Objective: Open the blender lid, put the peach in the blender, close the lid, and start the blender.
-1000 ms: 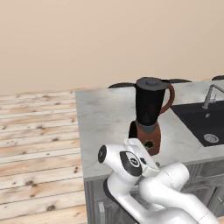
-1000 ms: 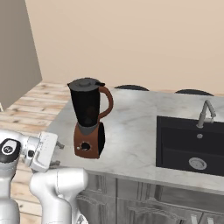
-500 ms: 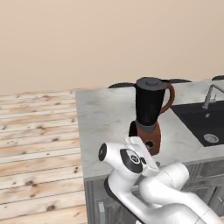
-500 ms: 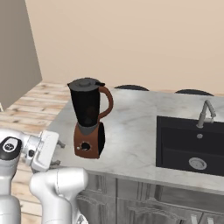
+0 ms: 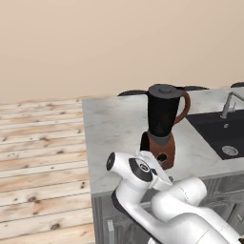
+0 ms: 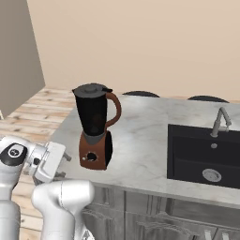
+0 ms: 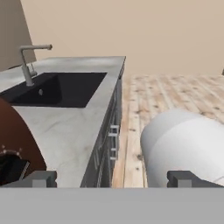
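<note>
Grey marble counter (image 5: 114, 128) — black sink (image 6: 206, 154), plank floor (image 5: 38, 143)

Blender (image 6: 96, 126): upright at centre left of the frame, on the tabletop (image 6: 140, 140) near its front edge; dark jar, reddish-brown handle facing right, reddish-brown base with a round black knob.
Blender lid (image 6: 90, 89): seated on the jar's rim, closed.
Sink (image 6: 204, 154): black basin sunk into the tabletop at right, drain visible.
Faucet (image 6: 218, 120): grey, behind the basin.
Arm: white, lower left of the frame, hand just left of the blender base; fingers spread open.
Floor (image 6: 28, 110): wooden planks, left.
</note>
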Robot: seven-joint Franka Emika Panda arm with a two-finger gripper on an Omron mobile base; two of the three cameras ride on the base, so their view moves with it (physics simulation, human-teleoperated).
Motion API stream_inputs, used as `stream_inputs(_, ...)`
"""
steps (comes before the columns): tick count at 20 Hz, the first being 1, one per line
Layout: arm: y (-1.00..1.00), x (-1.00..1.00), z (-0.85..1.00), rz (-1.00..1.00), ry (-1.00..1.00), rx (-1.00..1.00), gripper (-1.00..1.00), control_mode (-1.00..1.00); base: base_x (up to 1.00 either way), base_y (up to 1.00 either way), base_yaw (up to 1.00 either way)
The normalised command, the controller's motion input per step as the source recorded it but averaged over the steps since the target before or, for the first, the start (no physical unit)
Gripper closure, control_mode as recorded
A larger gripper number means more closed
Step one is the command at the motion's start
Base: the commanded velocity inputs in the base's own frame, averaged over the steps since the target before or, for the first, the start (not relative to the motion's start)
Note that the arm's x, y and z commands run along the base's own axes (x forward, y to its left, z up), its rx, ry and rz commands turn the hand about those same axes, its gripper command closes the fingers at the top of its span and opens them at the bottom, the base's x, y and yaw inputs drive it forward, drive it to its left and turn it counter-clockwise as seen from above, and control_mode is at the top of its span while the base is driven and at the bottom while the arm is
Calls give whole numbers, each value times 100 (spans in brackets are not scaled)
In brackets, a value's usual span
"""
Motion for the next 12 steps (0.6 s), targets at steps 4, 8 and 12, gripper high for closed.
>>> stream_inputs(4,-50,0,-62,-5,1,0,-100,-100,0,0,0)
stream_inputs(8,-52,5,-66,-3,0,0,-100,-100,0,0,0)
stream_inputs(12,-45,16,-72,0,0,0,-100,-100,0,0,0)
